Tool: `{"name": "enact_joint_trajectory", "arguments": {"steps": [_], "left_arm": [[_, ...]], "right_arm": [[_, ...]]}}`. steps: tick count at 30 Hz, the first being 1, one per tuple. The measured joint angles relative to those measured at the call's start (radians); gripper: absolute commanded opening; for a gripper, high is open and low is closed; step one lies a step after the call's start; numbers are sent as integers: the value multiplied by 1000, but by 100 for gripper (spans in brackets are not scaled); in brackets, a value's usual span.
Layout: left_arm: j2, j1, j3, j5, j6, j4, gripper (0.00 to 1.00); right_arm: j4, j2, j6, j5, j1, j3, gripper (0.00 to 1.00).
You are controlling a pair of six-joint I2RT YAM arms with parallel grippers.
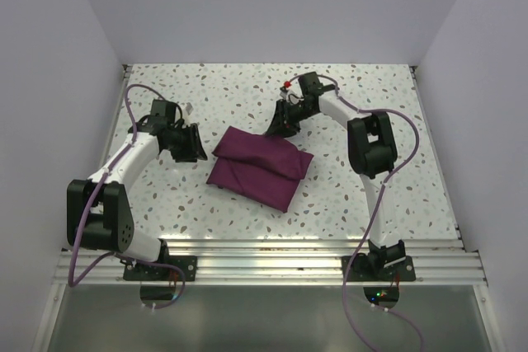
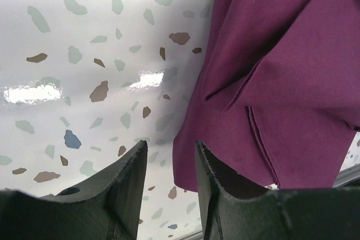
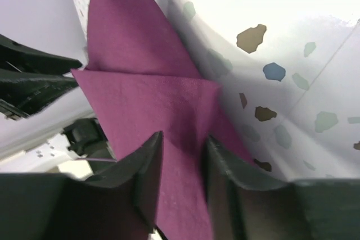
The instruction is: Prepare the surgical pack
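Note:
The plum-purple cloth lies folded into a thick bundle mid-table. It also shows in the left wrist view and the right wrist view. No steel tray, instruments or gauze pads are in view. My left gripper is open and empty, low over the table just left of the bundle's left edge, with the cloth's corner beside its right finger. My right gripper is open at the middle of the bundle's far edge, jaws apart over a folded flap.
The speckled tabletop is walled in white on the left, back and right. An aluminium rail runs along the near edge by the arm bases. My left gripper's fingers show beyond the cloth in the right wrist view.

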Motion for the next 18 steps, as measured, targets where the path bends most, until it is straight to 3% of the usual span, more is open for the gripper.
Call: {"name": "enact_joint_trajectory", "arguments": {"steps": [9, 13, 18], "left_arm": [[0, 0, 0, -2, 0, 0, 43], [0, 3, 0, -18, 0, 0, 43], [2, 20, 0, -32, -4, -1, 44]], "right_arm": [[5, -2, 19, -7, 1, 0, 0], [-4, -38, 27, -7, 8, -10, 0], [-3, -196, 39, -13, 58, -98, 0]]}}
